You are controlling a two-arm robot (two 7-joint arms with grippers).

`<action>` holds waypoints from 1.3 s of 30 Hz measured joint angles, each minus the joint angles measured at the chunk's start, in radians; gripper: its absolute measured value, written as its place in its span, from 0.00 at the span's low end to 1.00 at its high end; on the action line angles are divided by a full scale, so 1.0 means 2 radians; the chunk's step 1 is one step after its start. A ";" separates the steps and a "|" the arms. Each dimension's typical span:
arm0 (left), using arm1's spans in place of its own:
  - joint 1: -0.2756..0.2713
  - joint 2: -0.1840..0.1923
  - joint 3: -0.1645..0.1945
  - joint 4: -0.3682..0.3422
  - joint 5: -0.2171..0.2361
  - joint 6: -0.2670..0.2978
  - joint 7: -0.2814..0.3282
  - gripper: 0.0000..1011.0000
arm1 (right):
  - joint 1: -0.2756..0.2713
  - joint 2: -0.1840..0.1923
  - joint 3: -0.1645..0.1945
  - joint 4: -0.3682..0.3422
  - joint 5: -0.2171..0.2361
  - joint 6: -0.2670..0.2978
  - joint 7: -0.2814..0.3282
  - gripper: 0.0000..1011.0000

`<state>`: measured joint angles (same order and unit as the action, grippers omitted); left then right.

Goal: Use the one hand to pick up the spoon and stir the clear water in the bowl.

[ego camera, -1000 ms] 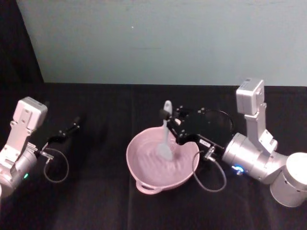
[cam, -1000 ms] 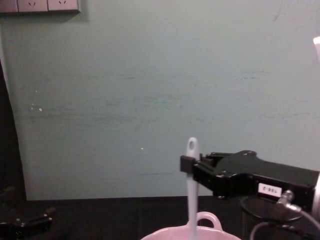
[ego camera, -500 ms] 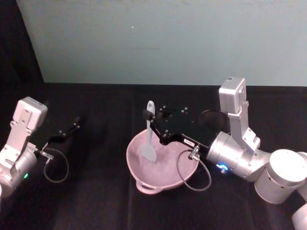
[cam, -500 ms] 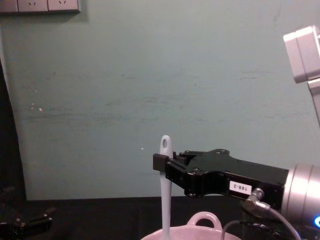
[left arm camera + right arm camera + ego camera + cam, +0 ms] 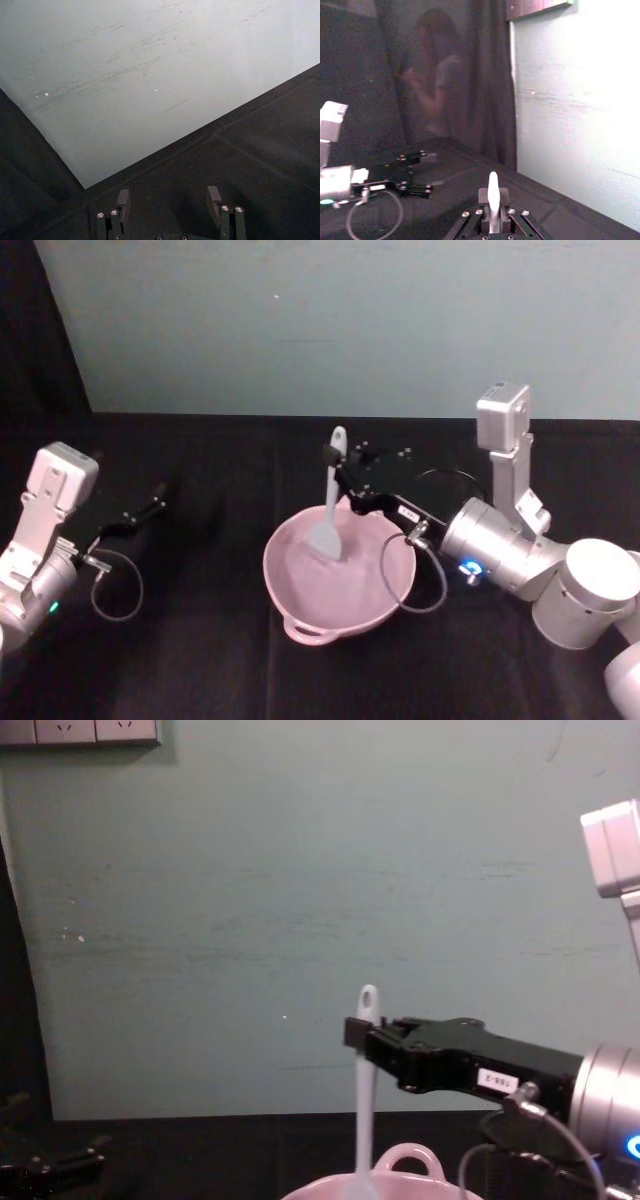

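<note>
We judge ourselves mid-stir: our black boxy right gripper point(image 5: 331, 456) clamps the slim white plastic spoon point(image 5: 328, 512) upright, head down in the pale pink round bowl point(image 5: 276, 585), so next we circle it gently, with the left gripper point(image 5: 167, 198) parked open at far left.

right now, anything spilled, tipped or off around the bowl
Nothing stands out. The bowl sits level with no spill visible around it, and the right gripper holds the spoon nearly upright, head down inside the bowl. The left gripper is parked aside.

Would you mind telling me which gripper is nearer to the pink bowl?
Right. The right gripper holds the spoon over the far rim of the bowl, the spoon's head inside it; the left gripper hangs well off to the bowl's left.
</note>
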<state>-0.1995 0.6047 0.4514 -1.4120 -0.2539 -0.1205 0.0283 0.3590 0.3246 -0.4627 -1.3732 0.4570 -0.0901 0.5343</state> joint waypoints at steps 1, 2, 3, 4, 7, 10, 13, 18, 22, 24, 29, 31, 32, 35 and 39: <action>0.000 0.000 0.000 0.000 0.000 0.000 0.000 0.99 | 0.000 0.002 0.004 0.001 0.000 -0.001 -0.002 0.12; 0.000 0.000 0.000 0.000 0.000 0.000 0.000 0.99 | 0.000 0.003 0.006 0.001 0.000 -0.001 -0.003 0.12; 0.000 0.000 0.000 0.000 0.000 0.000 0.000 0.99 | 0.000 0.005 0.008 0.001 0.000 -0.002 -0.004 0.12; 0.000 0.000 0.000 0.000 0.000 0.000 0.000 0.99 | -0.001 0.007 0.010 0.000 0.001 -0.002 -0.006 0.12; 0.000 0.000 0.000 0.000 0.000 0.000 0.000 0.99 | -0.005 0.014 0.019 -0.006 0.002 -0.004 -0.009 0.12; 0.000 0.000 0.000 0.000 0.000 0.000 0.000 0.99 | -0.008 0.018 0.023 -0.010 0.003 -0.004 -0.010 0.12; 0.000 0.000 0.000 0.000 0.000 0.000 0.000 0.99 | -0.014 0.023 0.026 -0.017 0.003 -0.004 -0.010 0.12; 0.000 0.000 0.000 0.000 0.000 0.000 0.000 0.99 | -0.025 0.034 0.027 -0.034 0.003 0.000 -0.008 0.12; 0.000 0.000 0.000 0.000 0.000 0.000 0.000 0.99 | -0.034 0.043 0.020 -0.052 -0.006 0.004 -0.007 0.12; 0.000 0.000 0.000 0.000 0.000 0.000 0.000 0.99 | -0.040 0.047 0.015 -0.064 -0.012 0.008 -0.005 0.12; 0.000 0.000 0.000 0.000 0.000 0.000 0.000 0.99 | -0.047 0.052 0.003 -0.083 -0.017 0.015 0.002 0.12; 0.000 0.000 0.000 0.000 0.000 0.000 0.000 0.99 | -0.048 0.052 -0.003 -0.091 -0.018 0.017 0.006 0.12; 0.000 0.000 0.000 0.000 0.000 0.000 0.000 0.99 | -0.048 0.052 -0.005 -0.093 -0.018 0.017 0.007 0.12; 0.000 0.000 0.000 0.000 0.000 0.000 0.000 0.99 | -0.045 0.049 -0.013 -0.096 -0.019 0.019 0.012 0.12; 0.000 0.000 0.000 0.000 0.000 0.000 0.000 0.99 | -0.037 0.039 -0.023 -0.093 -0.016 0.019 0.017 0.12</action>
<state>-0.1995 0.6047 0.4514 -1.4120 -0.2539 -0.1205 0.0283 0.2841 0.4030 -0.5092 -1.5584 0.4255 -0.0513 0.5680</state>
